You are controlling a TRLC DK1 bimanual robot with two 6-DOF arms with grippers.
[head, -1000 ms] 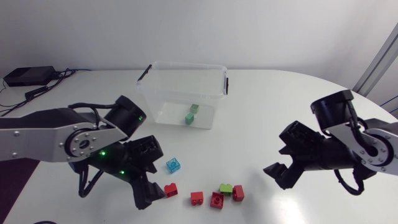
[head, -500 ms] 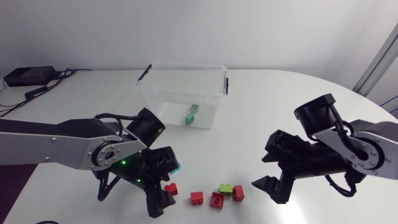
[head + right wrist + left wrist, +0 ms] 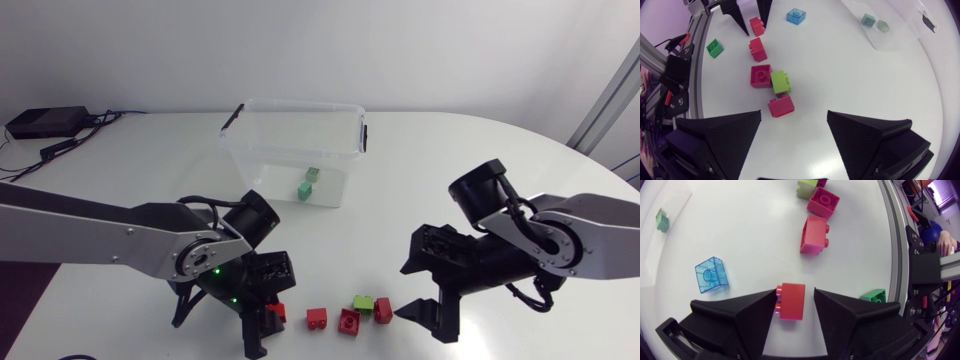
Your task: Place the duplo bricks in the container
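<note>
Robotics lab or test bench, not home or shop. Signs: left arm (image 3: pixel 110 235) and right arm (image 3: pixel 590 220), silver-grey links with black joints, at either side of plain white table (image 3: pixel 450 170). Black electronics box (image 3: pixel 40 122) and loose cables (image 3: pixel 62 147) at table's far corner. Aluminium profile rail (image 3: pixel 892 255) along table edge. Duplo bricks (image 3: pixel 347 318) and clear plastic container (image 3: pixel 300 104) as only props on tabletop.

In the head view the left pincer (image 3: pixel 263 326) covers most of the red brick (image 3: pixel 277 312) beneath it and the left arm (image 3: pixel 120 240) hides the blue brick (image 3: pixel 711 275) entirely, while in the left wrist view the picture edge cuts off the lime-green brick (image 3: pixel 807 187).
</note>
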